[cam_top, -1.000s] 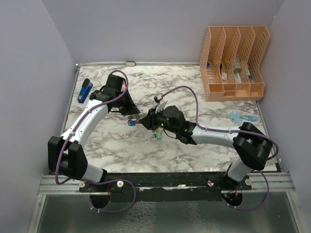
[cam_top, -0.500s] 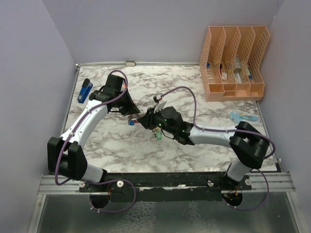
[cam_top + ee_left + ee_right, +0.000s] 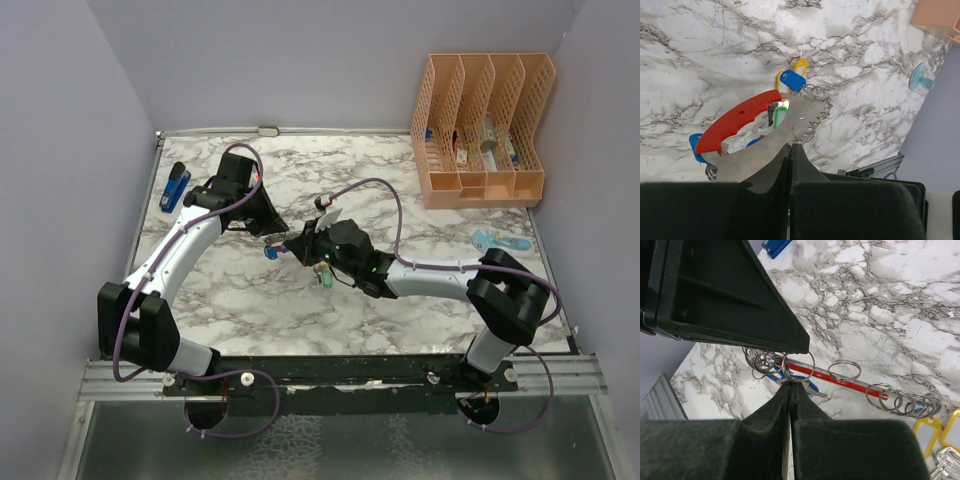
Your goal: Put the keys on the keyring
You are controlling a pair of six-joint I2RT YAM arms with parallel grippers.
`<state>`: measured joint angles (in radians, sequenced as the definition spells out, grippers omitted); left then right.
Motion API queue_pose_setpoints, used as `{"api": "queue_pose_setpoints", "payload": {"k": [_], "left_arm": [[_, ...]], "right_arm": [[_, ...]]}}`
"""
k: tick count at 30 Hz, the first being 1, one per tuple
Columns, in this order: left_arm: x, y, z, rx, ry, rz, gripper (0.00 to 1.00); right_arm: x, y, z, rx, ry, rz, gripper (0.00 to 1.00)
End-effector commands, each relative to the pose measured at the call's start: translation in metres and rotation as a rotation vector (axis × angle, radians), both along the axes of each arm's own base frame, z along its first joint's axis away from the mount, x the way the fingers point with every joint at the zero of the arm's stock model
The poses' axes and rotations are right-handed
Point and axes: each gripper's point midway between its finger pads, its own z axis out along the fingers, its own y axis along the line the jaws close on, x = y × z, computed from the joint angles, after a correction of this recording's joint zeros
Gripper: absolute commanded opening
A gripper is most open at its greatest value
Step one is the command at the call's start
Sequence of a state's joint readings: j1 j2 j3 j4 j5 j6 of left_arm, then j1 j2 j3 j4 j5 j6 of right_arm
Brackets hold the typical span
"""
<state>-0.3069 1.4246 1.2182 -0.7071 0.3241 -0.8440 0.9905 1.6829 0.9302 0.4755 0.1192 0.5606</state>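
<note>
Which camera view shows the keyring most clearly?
The left wrist view: the keyring shows most of its D shape, red side and silver side, clamped in the left gripper. The right wrist view shows only its red edge with small rings along it. The top view hardly shows it.

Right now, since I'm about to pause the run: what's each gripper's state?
Left gripper: closed on the keyring, silver side.
Right gripper: closed, tips at a small split ring; grip unclear.
</note>
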Motion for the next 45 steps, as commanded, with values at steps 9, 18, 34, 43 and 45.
{"api": "queue_pose_setpoints", "payload": {"k": [9, 18, 34, 43, 45], "left_arm": [[-0.014, -0.012, 0.011, -0.089, 0.006, -0.049, 0.00], [-0.023, -0.017, 0.012, -0.128, 0.022, -0.093, 0.00], [-0.036, -0.035, 0.021, -0.245, -0.012, -0.221, 0.00], [-0.045, -0.049, 0.024, -0.335, -0.021, -0.292, 0.00], [-0.047, -0.051, 0.025, -0.346, -0.025, -0.304, 0.00]], "right_arm": [[0.005, -0.016, 0.018, -0.020, -0.079, -0.060, 0.02], [-0.002, -0.028, 0.021, -0.091, -0.096, -0.033, 0.02], [-0.016, -0.056, 0.020, -0.193, -0.073, 0.019, 0.02], [-0.023, -0.057, 0.023, -0.222, -0.057, 0.099, 0.02], [-0.024, -0.057, 0.024, -0.224, -0.054, 0.109, 0.02]]}}
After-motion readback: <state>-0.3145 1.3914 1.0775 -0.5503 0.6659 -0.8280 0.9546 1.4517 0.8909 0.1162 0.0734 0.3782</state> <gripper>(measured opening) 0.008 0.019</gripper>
